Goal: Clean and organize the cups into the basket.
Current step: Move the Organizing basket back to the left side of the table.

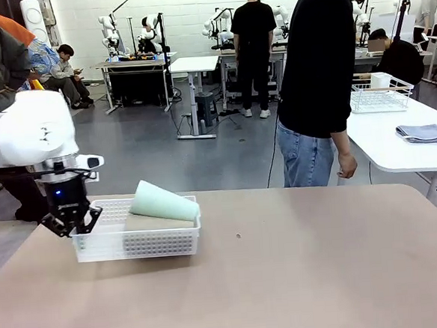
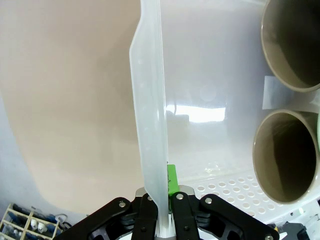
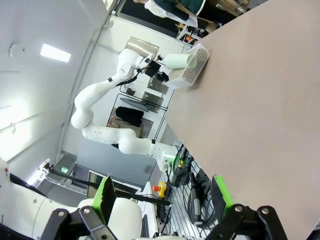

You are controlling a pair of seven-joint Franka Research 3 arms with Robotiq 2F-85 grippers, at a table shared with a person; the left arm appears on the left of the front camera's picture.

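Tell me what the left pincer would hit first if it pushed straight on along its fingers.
The left pincer is already shut on the basket rim, pointing down. Pushing on would likely drive that wall into the brown table just below; depth is hard to judge.

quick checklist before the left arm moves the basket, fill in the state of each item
1. Left gripper jaws closed on the basket rim: ok, the wall sits between the pads in the left wrist view.
2. All cups inside: ok, two brown cups lie side by side, the mint cup on top.
3. Mint cup stable: not ok, it rests tilted, overhanging the rim.
4. Right gripper clear: ok, open, far from the basket.
5. Person clear: ok, standing beyond the table's far edge.
6. Basket lifted or resting: cannot tell.
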